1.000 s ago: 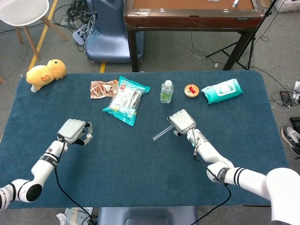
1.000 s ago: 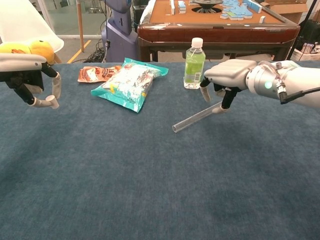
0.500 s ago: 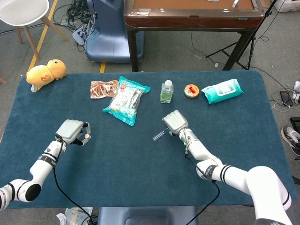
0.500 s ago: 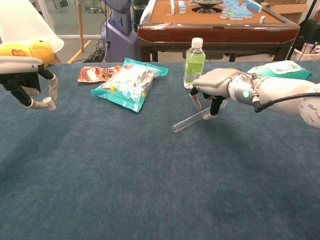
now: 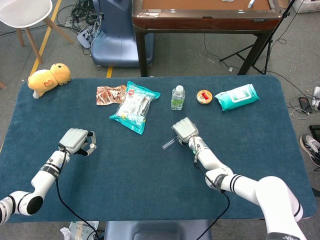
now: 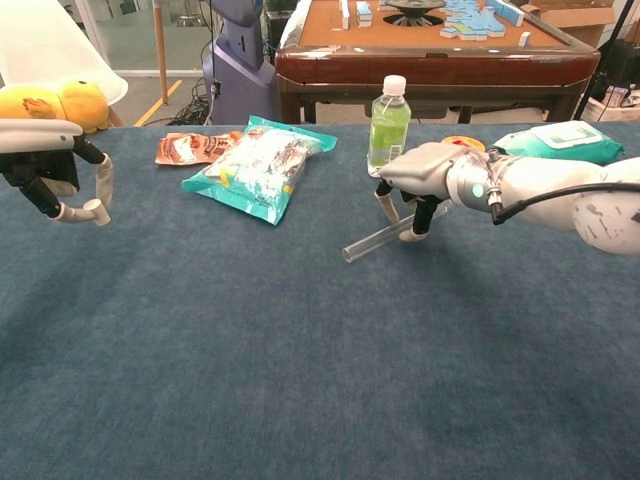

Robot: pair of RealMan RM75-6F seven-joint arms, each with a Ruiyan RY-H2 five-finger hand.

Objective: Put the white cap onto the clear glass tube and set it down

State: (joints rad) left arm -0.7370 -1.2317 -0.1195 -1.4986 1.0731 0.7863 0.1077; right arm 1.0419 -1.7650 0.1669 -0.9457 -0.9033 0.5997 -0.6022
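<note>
The capping is not yet done. The white cap (image 6: 97, 211) is pinched between fingertips of the left hand (image 6: 55, 165), held above the cloth at about 9 o'clock in the chest view, well apart from the clear glass tube (image 6: 385, 238). The tube sits near the middle of the table under the right hand (image 6: 420, 170), whose fingers come down on either side of its middle and appear clamped on it. Its open end points toward 8 o'clock, and I cannot tell whether it is lifted or resting on the cloth. What is left, by my judgement: bring cap and tube together, seat the cap on the open end, then set the capped tube down.

The dark blue cloth (image 5: 150, 170) covers the whole tabletop. Along the far edge, from 10 o'clock round to 2 o'clock in the head view, lie a yellow plush toy (image 5: 49, 78), a reddish snack packet (image 5: 110, 94), a teal snack bag (image 5: 135, 106), a small water bottle (image 5: 178, 97) with greenish liquid, a small round tin (image 5: 204, 96) and a teal pack of wet wipes (image 5: 237, 96).

Beyond the table, at 12 o'clock, stands a wooden game table (image 5: 205, 14) on a grey floor, with a blue-grey machine base (image 5: 116, 35), loose cables and a white chair (image 5: 25, 15) at 11 o'clock.
</note>
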